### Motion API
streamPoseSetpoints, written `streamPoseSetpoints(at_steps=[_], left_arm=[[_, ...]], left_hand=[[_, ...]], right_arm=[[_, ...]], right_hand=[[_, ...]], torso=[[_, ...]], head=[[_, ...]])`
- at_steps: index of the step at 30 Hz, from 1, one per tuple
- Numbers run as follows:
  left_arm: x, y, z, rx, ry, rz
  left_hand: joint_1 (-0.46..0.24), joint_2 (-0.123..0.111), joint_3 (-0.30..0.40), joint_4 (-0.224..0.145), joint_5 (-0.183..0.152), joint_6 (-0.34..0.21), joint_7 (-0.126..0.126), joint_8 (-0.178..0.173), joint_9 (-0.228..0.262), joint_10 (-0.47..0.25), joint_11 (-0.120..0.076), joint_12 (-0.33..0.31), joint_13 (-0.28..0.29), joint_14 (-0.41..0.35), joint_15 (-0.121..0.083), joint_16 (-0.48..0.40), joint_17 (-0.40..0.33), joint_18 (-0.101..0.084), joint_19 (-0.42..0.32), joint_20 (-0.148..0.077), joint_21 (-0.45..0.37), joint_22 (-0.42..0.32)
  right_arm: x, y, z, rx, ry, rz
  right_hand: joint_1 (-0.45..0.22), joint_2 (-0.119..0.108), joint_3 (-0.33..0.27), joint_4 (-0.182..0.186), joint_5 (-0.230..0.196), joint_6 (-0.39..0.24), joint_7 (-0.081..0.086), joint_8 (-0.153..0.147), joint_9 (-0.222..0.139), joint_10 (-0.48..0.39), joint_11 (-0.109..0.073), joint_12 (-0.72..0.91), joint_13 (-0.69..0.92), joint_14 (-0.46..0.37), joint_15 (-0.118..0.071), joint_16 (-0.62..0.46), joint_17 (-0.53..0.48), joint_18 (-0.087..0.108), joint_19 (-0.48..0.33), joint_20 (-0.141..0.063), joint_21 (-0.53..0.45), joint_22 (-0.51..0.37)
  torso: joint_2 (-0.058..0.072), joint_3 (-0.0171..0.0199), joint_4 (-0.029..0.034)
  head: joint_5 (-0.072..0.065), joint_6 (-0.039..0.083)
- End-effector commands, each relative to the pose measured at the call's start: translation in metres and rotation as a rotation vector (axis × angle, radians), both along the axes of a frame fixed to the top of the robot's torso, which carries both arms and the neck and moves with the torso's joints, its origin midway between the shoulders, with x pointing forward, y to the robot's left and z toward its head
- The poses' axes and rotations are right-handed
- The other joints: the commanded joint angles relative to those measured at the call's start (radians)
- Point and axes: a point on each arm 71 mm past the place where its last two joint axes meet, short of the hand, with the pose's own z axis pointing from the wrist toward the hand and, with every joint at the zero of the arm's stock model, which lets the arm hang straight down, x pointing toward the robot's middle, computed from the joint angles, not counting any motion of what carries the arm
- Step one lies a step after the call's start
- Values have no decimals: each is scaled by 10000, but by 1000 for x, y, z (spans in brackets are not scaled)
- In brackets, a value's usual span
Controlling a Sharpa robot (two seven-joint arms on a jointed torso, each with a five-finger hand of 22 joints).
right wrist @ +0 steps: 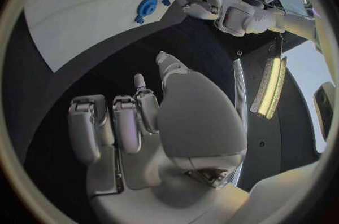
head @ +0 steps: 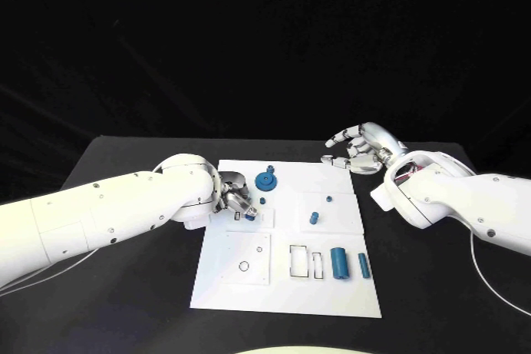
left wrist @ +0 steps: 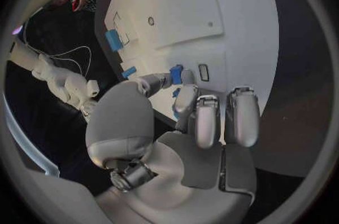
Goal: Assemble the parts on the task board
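The white task board (head: 288,289) lies in the middle of the black table. My left hand (head: 235,199) hovers over the board's left part and pinches a small blue part (head: 251,213) between thumb and finger; the left wrist view shows this blue part (left wrist: 175,73) at the fingertips, just above the board (left wrist: 212,4). A blue gear (head: 265,181) stands on the board close beyond that hand. My right hand (head: 356,150) hangs over the table past the board's far right corner, fingers apart and holding nothing. The right wrist view shows the right hand (right wrist: 141,122) empty.
Two small blue pegs (head: 314,217) (head: 330,198) stand mid-board. Two blue cylinders (head: 338,263) (head: 363,264) lie near the front right beside rectangular slots (head: 300,260). A raised square plate with round holes (head: 248,258) sits at the front left.
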Motion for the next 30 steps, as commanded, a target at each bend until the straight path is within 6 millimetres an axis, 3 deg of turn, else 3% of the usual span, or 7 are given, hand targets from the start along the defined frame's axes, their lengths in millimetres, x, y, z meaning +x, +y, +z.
streamPoseSetpoints(at_steps=[1, 30], left_arm=[[-2, 0, -6, 217, 268, -30], [0, 0, -6, 249, 211, 27]], left_hand=[[-61, 32, 687, -790, -95, 236, -217, -82, 23, 58, 7, 60, 15, 1057, -54, 63, 2633, -164, 27, -61, 18, 349], [-327, -12, -719, -51, -231, 445, -280, -207, 99, 70, -38, 72, 122, 1057, -93, 63, 2633, -165, 44, -108, -21, 344]], right_arm=[[-1, 1, 0, -72, -80, 104], [-2, 1, 1, -35, -147, 137]], right_hand=[[-84, 29, 67, -1, -35, 57, -24, 56, -8, -10, -46, -8, 774, 720, -68, -46, 1286, -21, 768, -31, -48, 2368], [-98, 20, 70, 1, -46, 54, -25, 65, -14, -13, -46, -12, 769, 717, -69, -52, 1271, -20, 765, -33, -54, 2365]], torso=[[8, -3, -1], [-5, -8, 2]], head=[[-14, 7], [-40, 11]])
